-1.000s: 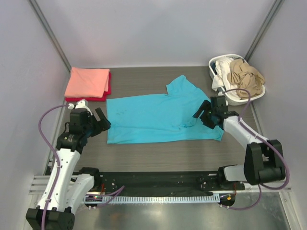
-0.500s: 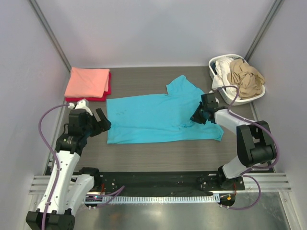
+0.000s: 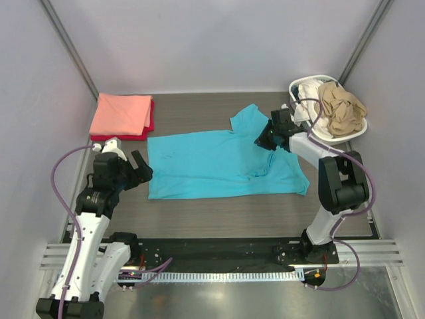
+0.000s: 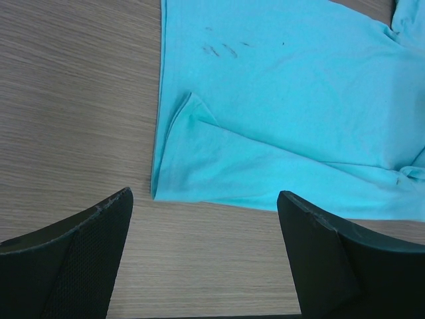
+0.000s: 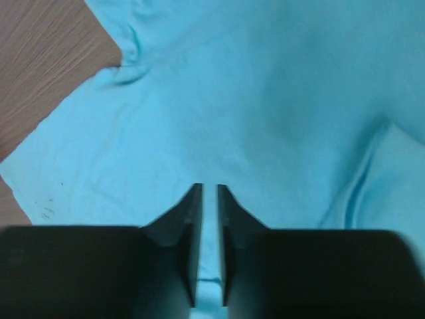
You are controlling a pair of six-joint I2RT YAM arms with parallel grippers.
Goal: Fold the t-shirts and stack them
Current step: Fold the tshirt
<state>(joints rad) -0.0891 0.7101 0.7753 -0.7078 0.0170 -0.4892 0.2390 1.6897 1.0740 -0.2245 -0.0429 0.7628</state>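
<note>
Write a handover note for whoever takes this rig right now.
Left hand: open and empty, above the table beside the left edge of the turquoise shirt.
Right hand: slightly open and empty, moving above that shirt's cloth near its far right sleeve.
Turquoise shirt: spread flat mid-table, not yet folded.
Done: pink shirt folded, lying on a red shirt at the far left corner.
Left to do: fold and stack the turquoise shirt, then the tan shirt and white shirt heaped in the basket at far right.
</note>
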